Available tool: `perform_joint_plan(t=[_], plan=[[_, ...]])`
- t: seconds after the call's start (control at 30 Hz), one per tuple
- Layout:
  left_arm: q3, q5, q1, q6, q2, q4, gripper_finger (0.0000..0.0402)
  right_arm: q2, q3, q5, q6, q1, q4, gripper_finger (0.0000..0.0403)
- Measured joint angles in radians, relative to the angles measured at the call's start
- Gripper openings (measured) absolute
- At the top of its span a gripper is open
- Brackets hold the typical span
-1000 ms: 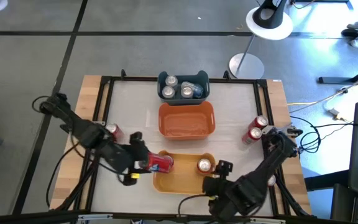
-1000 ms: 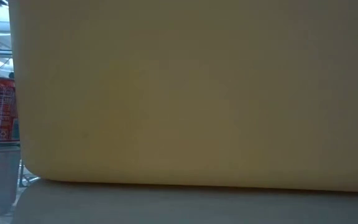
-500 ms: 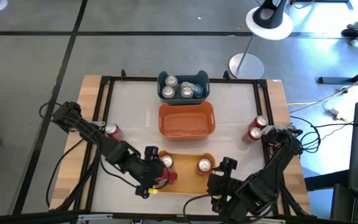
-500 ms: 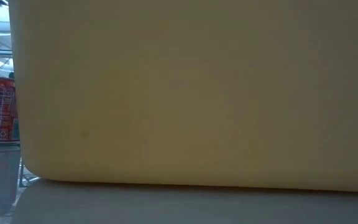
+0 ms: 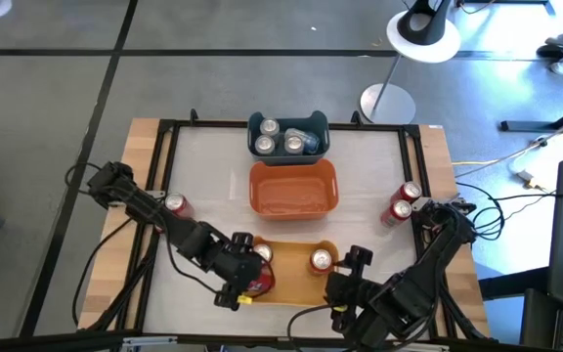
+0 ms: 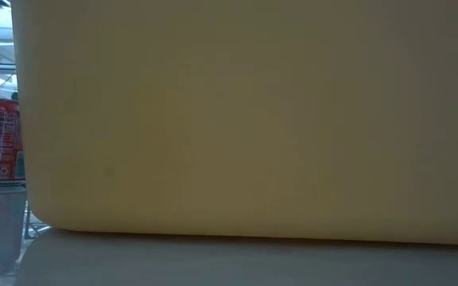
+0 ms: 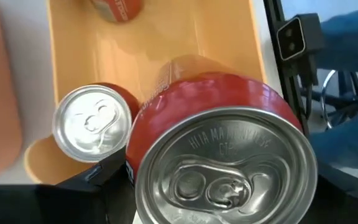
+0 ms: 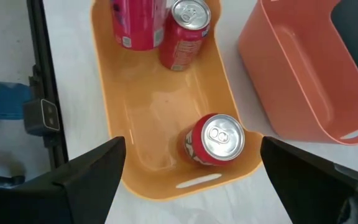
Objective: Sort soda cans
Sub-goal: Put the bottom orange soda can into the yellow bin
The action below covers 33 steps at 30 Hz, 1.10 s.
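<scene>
Over the yellow bin's (image 5: 291, 290) left end, my left gripper (image 5: 245, 281) clamped a red can (image 7: 219, 146); my right gripper (image 5: 345, 277) hung spread by its right rim.

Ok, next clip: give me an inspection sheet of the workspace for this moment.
Surface: pale table inside a black frame.
Job's things: yellow bin holds two upright red cans plus a held red can; blue bin holds three cans; orange bin empty; loose cans at the left edge and right edge.
Clutter: nothing seen.
Grippers: left gripper clamps the held can over the yellow bin; right gripper open above it.
Cables: white cable on the floor.
Surroundings: lamp base, grey floor.
</scene>
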Motion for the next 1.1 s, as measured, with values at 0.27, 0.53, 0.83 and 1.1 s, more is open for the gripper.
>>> perform_joint_plan(t=[0.27,0.53,0.83,1.1], plan=[[0.000,0.012,0.008,0.031,0.051,-0.022,0.0284,0.000,0.000,0.025,0.000,-0.013,0.000,0.0372],[0.000,0.024,0.009,0.031,0.080,-0.048,0.0284,0.002,0.000,0.025,-0.001,-0.025,0.016,0.0372],[0.000,0.054,0.031,0.055,0.128,-0.042,0.0296,0.011,0.000,0.018,-0.029,-0.045,0.053,0.0372],[0.000,0.139,0.075,-0.239,0.129,-0.053,0.0299,0.011,0.000,0.026,-0.046,-0.044,0.060,0.0372]])
